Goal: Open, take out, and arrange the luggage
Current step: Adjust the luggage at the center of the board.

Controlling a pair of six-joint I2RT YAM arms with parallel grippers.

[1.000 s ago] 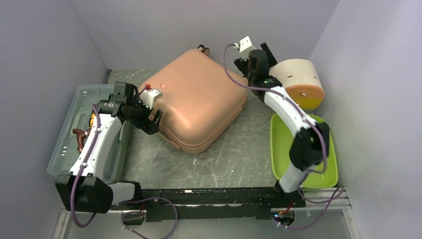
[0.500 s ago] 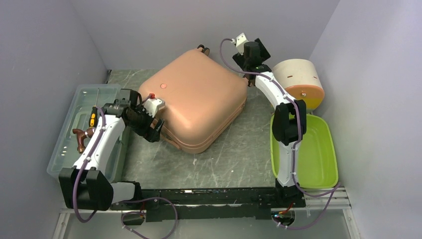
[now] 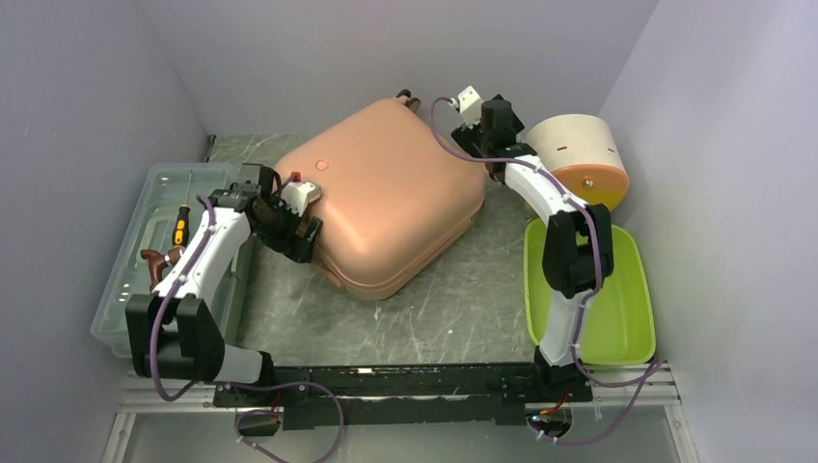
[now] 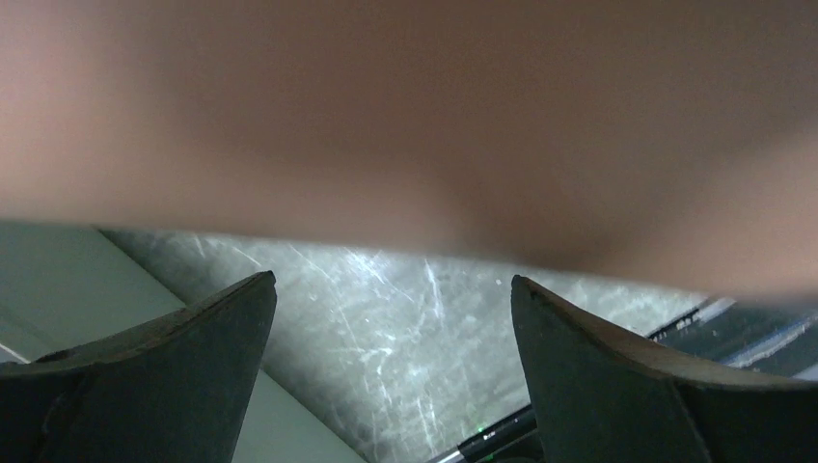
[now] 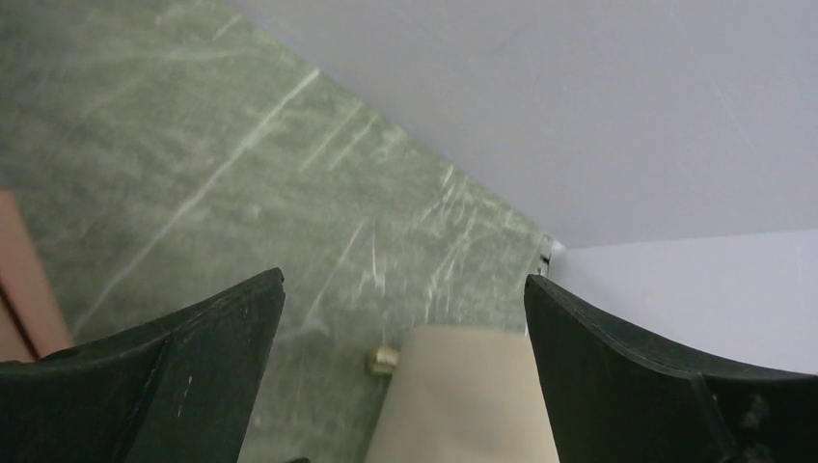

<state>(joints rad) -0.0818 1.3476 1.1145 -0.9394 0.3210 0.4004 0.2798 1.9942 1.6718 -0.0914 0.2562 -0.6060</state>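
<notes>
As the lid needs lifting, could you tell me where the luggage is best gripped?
Probably the upper shell's lip at the seam, from the near side: the luggage lies flat and closed, its domed top offers nothing to pinch, and that edge faces the arms.

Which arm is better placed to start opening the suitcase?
Left, probably: the left gripper, open, is at the suitcase's near-left edge. The right gripper, also open, is past the far corner, facing the table and a beige drum.

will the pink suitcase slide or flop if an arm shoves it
Probably stiff: the luggage has a rounded hard shell holding its shape. Lying on its broad side on the table, it likely slides rather than tips. Its smooth shell looks slippery.
</notes>
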